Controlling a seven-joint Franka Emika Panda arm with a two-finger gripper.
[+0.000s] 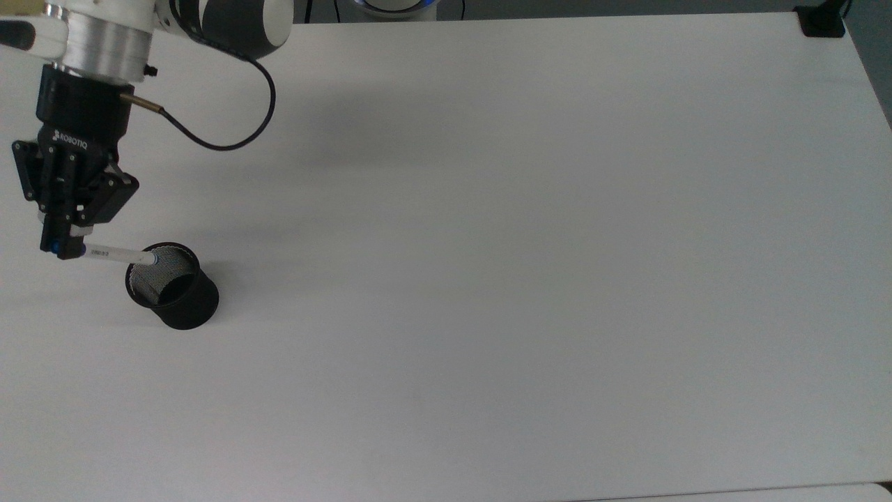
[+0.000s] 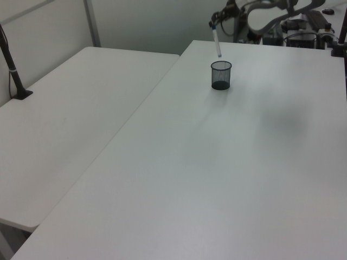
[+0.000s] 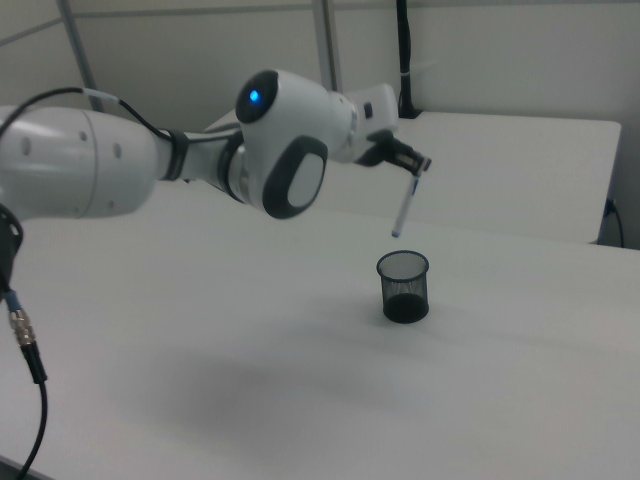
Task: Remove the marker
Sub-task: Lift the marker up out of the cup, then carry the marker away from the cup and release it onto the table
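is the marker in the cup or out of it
Out. The marker hangs from the gripper with its lower tip clear above the rim of the mesh cup, a gap showing in the right view.

Table [image 1: 529,279]: smooth, matt white top, plastic-like, with soft shading and no grain.
Mesh cup [image 1: 172,286]: black wire mesh wall, see-through and finely textured; solid matt black band at base and rim.
Marker [image 1: 118,254]: smooth white plastic barrel, faintly glossy, with small dark print; blue plastic tip [image 2: 219,55].
Gripper [image 1: 61,240]: matt black plastic or metal body with white lettering; linkages dull, not reflective.
Arm [image 3: 200,160]: glossy white shell plastic with bright highlights; dark grey smooth joint covers.
Wrist flange [image 1: 104,31]: brushed silver metal, satin sheen.
Cable [image 1: 230,132]: black rubbery sheath, slight sheen; brass-coloured metal connector.
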